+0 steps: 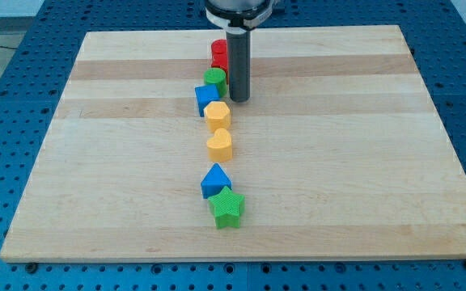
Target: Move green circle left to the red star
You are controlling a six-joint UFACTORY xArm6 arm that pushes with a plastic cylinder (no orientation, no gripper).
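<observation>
Just left of my tip (239, 99) sit the green circle (214, 78) and blue block (205, 99); end effector grips nothing; pushing risks dragging both.
</observation>
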